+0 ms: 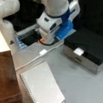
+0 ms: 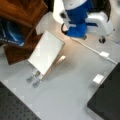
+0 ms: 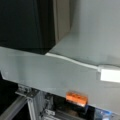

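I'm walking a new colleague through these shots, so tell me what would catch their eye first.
The white and blue robot arm dominates, leaning low over the far edge of the grey table in both front views; its claw does not show clearly. A white spiral notebook lies near a front view's bottom, beside a wooden cabinet. A black-topped box sits at a front view's right, and a white cable runs across the table.

Lighting was even and moderate. All views were soft and blurred. The grey table (image 1: 86, 89) showed faint shadows; backgrounds were dark.
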Robot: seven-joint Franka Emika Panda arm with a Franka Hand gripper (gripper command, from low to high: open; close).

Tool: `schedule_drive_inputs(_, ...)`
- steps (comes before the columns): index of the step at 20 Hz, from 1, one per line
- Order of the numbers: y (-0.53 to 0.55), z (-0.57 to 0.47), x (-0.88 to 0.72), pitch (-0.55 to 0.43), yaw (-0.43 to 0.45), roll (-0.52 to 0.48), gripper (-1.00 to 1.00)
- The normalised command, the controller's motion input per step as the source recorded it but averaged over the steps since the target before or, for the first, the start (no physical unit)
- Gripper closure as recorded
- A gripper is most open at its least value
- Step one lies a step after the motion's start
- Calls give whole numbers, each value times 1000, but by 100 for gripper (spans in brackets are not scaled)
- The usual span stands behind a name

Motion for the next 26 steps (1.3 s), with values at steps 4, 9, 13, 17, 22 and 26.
schedule_drive_inputs(4, -80, -113, 456, 25, -18, 371, -100)
schedule_drive_inputs(9, -11, -177, 305, -55, -27, 281, -100)
schedule_drive_inputs(13, 60, -171, 184, -77, -63, 227, -100)
schedule_drive_inputs(17, 185, -189, 130, -101, -102, 180, -100)
schedule_drive_inputs(22, 250, -239, 43, -143, -114, 139, -100)
schedule_drive_inputs(26, 83, -233, -80, -185, -98, 144, -100)
